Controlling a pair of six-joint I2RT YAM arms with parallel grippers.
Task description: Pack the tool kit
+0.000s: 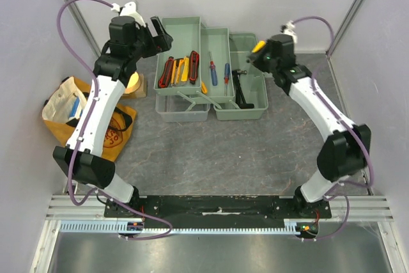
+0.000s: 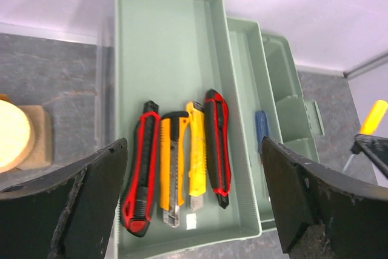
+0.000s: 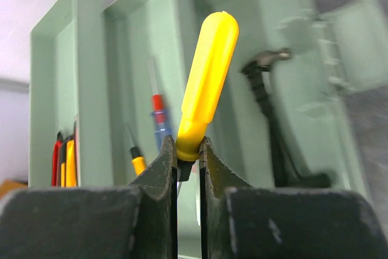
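Note:
The sage-green toolbox (image 1: 181, 30) stands open at the back of the table with its trays spread out. Several utility knives lie side by side in the left tray (image 2: 163, 53): a red-black knife (image 2: 140, 174), an orange one (image 2: 171, 168), a yellow one (image 2: 195, 150) and another red-black one (image 2: 218, 144). My left gripper (image 2: 194, 147) hangs open above them, holding nothing. My right gripper (image 3: 188, 156) is shut on a yellow-handled screwdriver (image 3: 209, 77), over the right side of the box (image 1: 258, 46). A black hammer (image 3: 267, 89) lies in the right compartment.
A blue screwdriver (image 2: 261, 128) and a red-and-blue one (image 3: 160, 119) lie in the middle tray. A yellow-orange cloth bag (image 1: 83, 116) sits at the left. A round pale object on a wooden block (image 1: 134, 82) stands beside the box. Walls close in behind and at both sides.

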